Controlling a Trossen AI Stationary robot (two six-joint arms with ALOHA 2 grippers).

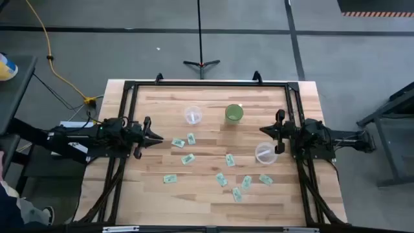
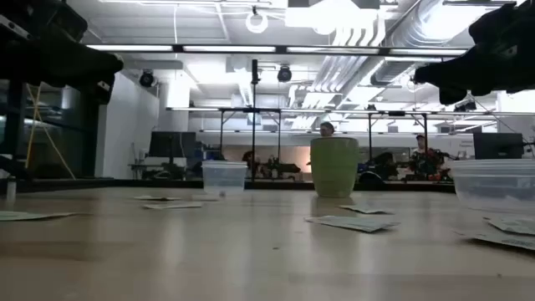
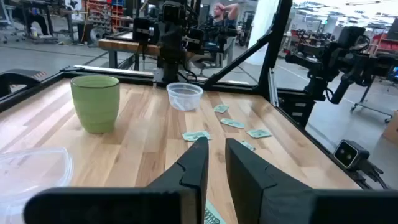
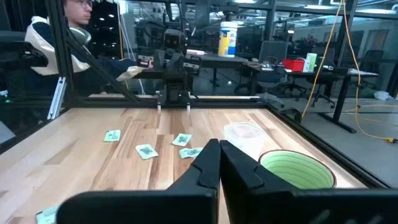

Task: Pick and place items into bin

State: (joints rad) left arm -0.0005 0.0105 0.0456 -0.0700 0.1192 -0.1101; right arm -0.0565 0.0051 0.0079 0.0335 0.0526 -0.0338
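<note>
- Your left gripper [image 1: 159, 137] hovers at the left side of the bench [image 1: 155, 191], well left of the green cup [image 1: 234, 114]. Its jaws stand slightly apart and hold nothing.
- Your right gripper [image 1: 264, 131] waits at the right side, just right of the green cup and just beside a clear container [image 1: 266, 153]. Its jaws are together and empty.
- The packets [image 1: 222, 179] all lie flat on the bench, scattered on the near side of the green cup; none shows inside any container.
- A second clear container [image 1: 193, 115] stands just left of the green cup. You cannot tell from these views which vessel serves as the bin.
- Judgement: the task stands at its start, the first pick not yet made.
- Judgement: the nearest target is the pair of packets [image 1: 184, 140] just ahead of your left gripper. The next move calls for wider jaws, a descent to the bench surface, and a pinch at a packet's edge, since flat packets offer little to grip.
</note>
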